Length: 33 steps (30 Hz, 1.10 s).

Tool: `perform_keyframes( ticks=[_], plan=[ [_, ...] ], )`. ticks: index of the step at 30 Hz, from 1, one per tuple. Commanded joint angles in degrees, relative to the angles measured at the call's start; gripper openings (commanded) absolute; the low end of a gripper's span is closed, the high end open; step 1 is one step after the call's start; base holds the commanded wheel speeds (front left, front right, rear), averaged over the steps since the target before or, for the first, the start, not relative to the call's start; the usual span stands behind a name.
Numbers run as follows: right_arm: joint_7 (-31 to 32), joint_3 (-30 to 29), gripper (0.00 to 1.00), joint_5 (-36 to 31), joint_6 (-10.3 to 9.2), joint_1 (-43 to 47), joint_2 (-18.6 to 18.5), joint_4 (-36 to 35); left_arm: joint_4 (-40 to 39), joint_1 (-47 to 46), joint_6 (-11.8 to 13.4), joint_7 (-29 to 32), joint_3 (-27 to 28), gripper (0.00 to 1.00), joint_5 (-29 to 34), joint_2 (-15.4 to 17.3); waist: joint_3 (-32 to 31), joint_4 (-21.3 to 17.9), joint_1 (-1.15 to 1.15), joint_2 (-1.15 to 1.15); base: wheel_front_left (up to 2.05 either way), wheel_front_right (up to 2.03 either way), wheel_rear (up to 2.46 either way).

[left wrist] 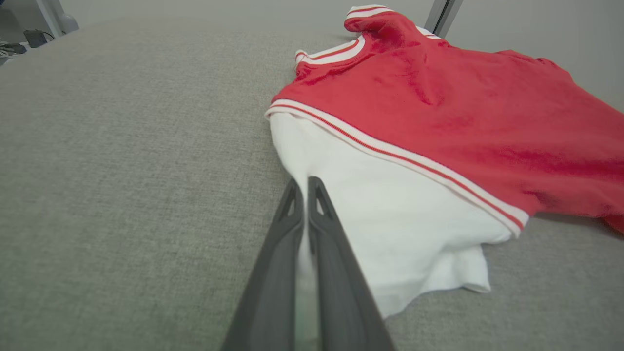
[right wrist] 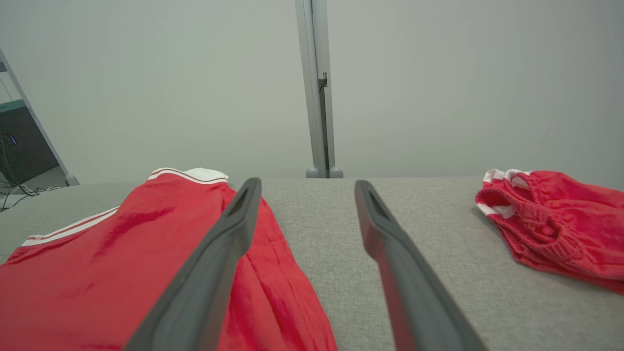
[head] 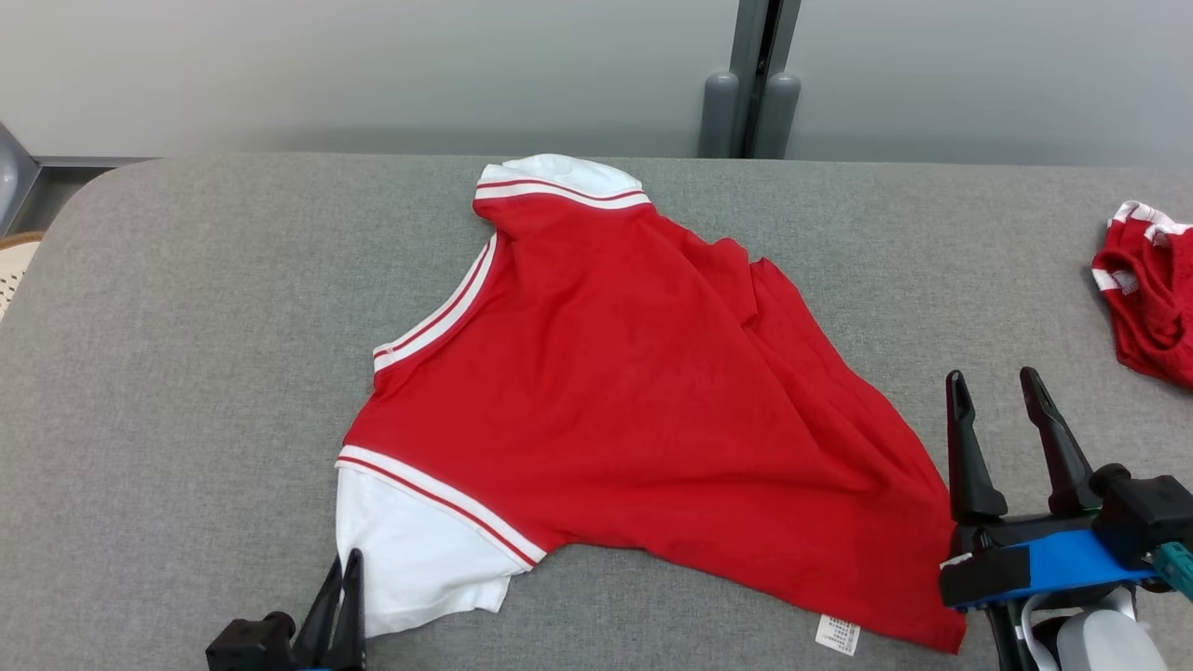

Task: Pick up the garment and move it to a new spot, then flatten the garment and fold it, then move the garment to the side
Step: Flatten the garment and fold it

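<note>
Your left pincer is clamped on the shirt's white sleeve at 7 o'clock of the surface, the shirt's length running toward 4 o'clock, where your right pincer stands wide beside it.

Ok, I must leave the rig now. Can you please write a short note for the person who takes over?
Left hand: shut on the near white sleeve of the shirt.
Right hand: open, holds nothing, beside the shirt's hem corner.
Things: the shirt lies spread on the table, creased and unfolded. A second red garment is bunched at the table's right edge.
Done: sleeve gripped.
Left: flatten, fold, move aside.
</note>
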Motion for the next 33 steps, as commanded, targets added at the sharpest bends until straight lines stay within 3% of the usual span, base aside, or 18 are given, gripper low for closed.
perform_keyframes(
  ticks=[1,15,33],
  plan=[
    [-0.17,-0.05,1.0,-0.05,0.01,-0.07,-0.33,0.06,-0.62,-0.25,0.16,-0.25,0.05,1.0,0.21,0.02,-0.07,-0.02,0.0,0.0,0.0,0.0,0.0],
    [-0.17,0.06,1.0,-0.24,0.01,0.19,-0.85,0.22,-12.72,-5.94,1.29,-0.93,4.74,1.0,4.57,-0.57,-1.5,-3.03,0.0,0.0,0.0,0.0,0.0],
    [-0.17,-1.94,1.0,-0.48,0.01,1.32,-0.61,0.44,-8.61,-9.44,0.12,-0.94,9.71,1.0,7.48,-0.83,-1.25,-7.08,0.0,0.0,0.0,0.0,0.0]
  ],
)
